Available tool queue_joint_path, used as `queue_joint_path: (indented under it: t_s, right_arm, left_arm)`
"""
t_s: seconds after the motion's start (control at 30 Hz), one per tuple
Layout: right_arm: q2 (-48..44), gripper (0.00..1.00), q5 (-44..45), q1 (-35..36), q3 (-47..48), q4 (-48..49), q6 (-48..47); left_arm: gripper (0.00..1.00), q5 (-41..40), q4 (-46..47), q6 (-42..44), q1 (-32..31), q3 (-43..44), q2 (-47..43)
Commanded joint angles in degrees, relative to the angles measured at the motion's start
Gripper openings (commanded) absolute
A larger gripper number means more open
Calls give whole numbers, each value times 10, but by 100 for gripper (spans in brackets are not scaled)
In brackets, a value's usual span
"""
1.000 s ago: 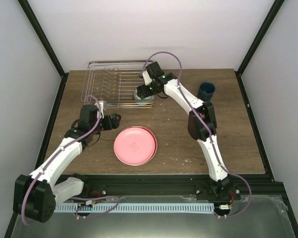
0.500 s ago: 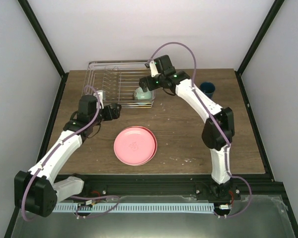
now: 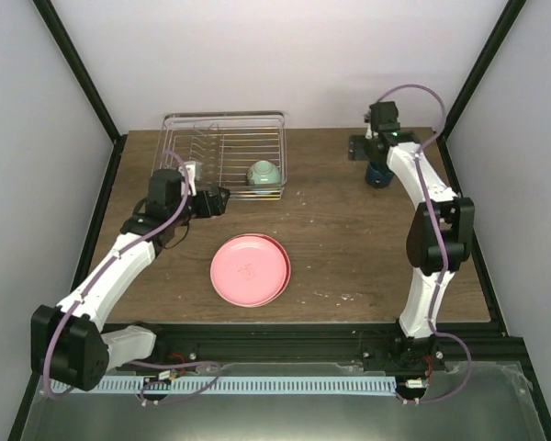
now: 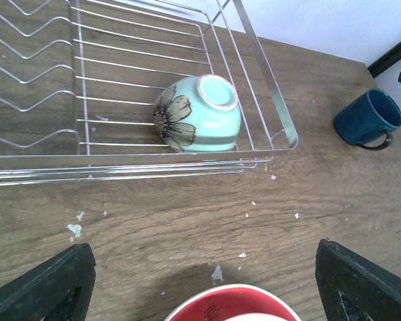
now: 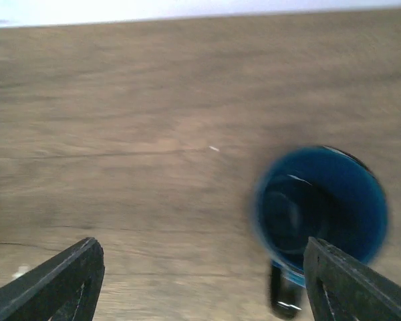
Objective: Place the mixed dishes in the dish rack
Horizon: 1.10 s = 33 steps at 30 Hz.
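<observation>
**Dish rack** (image 3: 225,118): it stands on the wooden table (image 3: 349,248), at the far side and left of centre.

**Small pale mint-green bowl** (image 4: 199,114): it is inside the dish rack, at the right end. It is turned mouth-down on the wires with its foot ring up, and a dark flower is painted on its side. Both grippers are apart from it.

**Dark blue cup** (image 3: 379,176): it stands upright on the table, outside the dish rack and well to its right.

**Pink plate** (image 3: 248,268): it lies flat on the table in front of the dish rack, apart from it. The rim of another pink plate (image 3: 288,274) shows from beneath it on the side away from the rack's left end.

**Left gripper** (image 3: 220,199): it is just in front of the dish rack's near rail, left of the bowl. Its fingers are spread wide and pinch nothing. A red-rimmed round edge (image 4: 230,301) shows low in the left wrist view between the fingers. It belongs to the pink plates on the table, and the fingers do not touch it.

**Right gripper** (image 5: 202,244): it hangs above the cup, well right of the dish rack. Its fingers are spread and hold nothing. In the blurred right wrist view the cup lies below, nearer one finger than the other, and contact cannot be told.
</observation>
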Motion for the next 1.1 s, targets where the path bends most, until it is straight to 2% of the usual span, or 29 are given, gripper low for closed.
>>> queue_joint_path:
  t_s: [0.0, 0.3, 0.43, 0.67, 1.07]
  right_arm:
    - [-44, 83, 33, -36, -37, -5, 12]
    - [-40, 81, 94, -107, -62, -12, 18]
    - [-25, 72, 102, -126, -64, -4, 15]
    - [5, 69, 51, -171, -78, 40, 12]
    - [56, 68, -36, -182, -80, 92, 17]
  left_arm:
    - [91, 30, 23, 12, -8, 36, 40]
    - [91, 35, 39, 11, -17, 30, 60]
    - [91, 33, 37, 13, -17, 27, 63]
    - [91, 28, 29, 19, -17, 25, 65]
    - [91, 18, 17, 18, -17, 37, 78]
